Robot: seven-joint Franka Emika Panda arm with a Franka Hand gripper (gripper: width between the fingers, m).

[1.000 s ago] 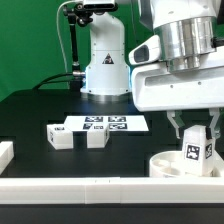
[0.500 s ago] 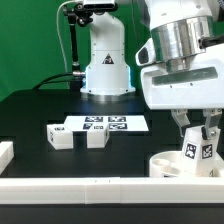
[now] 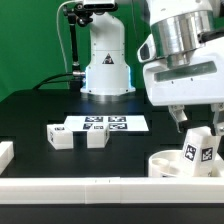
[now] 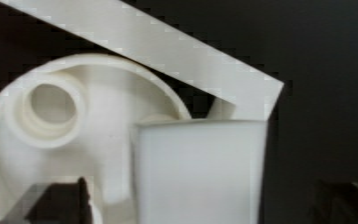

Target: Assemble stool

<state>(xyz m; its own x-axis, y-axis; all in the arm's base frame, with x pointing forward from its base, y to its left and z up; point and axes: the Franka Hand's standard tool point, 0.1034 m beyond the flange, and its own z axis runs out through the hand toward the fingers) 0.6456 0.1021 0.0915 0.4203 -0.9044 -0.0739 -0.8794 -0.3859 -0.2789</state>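
well, leg (image 3: 199, 150) on seat (image 3: 162, 164), gripper (image 3: 200, 122) wide

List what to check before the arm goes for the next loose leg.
1. Claw open, fingers off the mounted leg: ok.
2. Mounted leg standing on the seat: ok.
3. Mounted leg fully home in its socket: cannot tell.
4. Two loose legs lying by the marker board, both in plain sight: ok.
5. Another seat hole uncovered for the next leg: ok.
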